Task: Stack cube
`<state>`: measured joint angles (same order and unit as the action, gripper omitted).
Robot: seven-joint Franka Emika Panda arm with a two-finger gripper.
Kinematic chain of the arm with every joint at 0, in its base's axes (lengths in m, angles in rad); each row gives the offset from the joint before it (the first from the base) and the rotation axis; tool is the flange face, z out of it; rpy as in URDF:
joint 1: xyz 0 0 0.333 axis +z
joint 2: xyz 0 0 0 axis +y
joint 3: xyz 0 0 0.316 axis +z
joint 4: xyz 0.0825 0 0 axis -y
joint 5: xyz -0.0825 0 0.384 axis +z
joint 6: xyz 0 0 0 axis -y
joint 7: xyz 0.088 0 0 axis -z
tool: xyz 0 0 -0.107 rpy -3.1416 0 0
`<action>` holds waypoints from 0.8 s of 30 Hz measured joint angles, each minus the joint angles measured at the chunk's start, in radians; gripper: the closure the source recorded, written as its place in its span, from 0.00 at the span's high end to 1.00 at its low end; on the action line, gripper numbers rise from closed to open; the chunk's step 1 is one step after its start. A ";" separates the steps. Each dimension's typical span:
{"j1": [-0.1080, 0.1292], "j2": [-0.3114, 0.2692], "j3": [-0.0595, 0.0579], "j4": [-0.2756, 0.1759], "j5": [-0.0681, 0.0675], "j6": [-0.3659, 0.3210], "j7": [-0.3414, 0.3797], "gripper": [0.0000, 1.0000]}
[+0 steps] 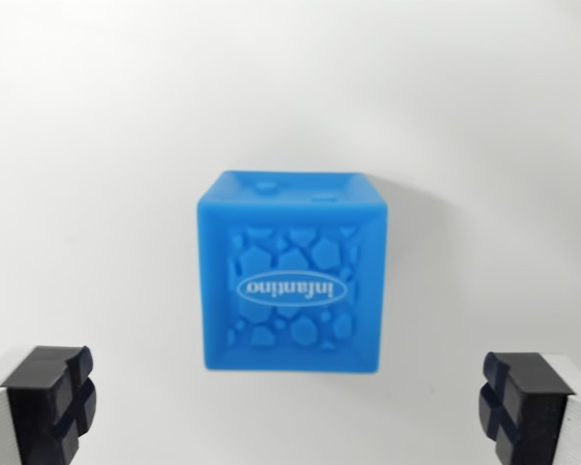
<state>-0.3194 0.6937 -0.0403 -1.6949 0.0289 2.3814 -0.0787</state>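
Cube: blue cube sits near the middle of the wrist view, a little below centre, resting on the bench.
Cube face: the side turned toward the camera carries a raised pebble pattern and an oval with white lettering that reads upside down in this view.
Cube top edge: a narrow strip of another face shows along the upper side, with two small raised bumps on it.
Cube colour: bright, even blue, slightly soft in focus.
Shadow: a faint grey shadow falls to the wrist view's right and upper right of the cube.
Bench: plain white, with nothing else lying on the part that shows.
Gripper: gripper looks down at the cube, its midline falling just below the cube's lower edge.
Fingers: black pads at the lower left and lower right corners, mounted on pale grey bodies, spread wide apart.
Contact: neither pad touches the cube; both lie below it and well out to either side.
Hold: nothing is between the fingers.
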 joint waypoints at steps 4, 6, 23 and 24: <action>0.000 0.034 0.000 0.006 0.001 0.028 0.000 1.00; 0.000 0.050 0.001 0.010 0.001 0.039 -0.001 1.00; -0.003 0.143 0.005 0.041 0.003 0.103 -0.001 1.00; -0.003 0.147 0.005 0.043 0.003 0.105 -0.001 1.00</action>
<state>-0.3229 0.8404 -0.0355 -1.6521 0.0320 2.4861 -0.0801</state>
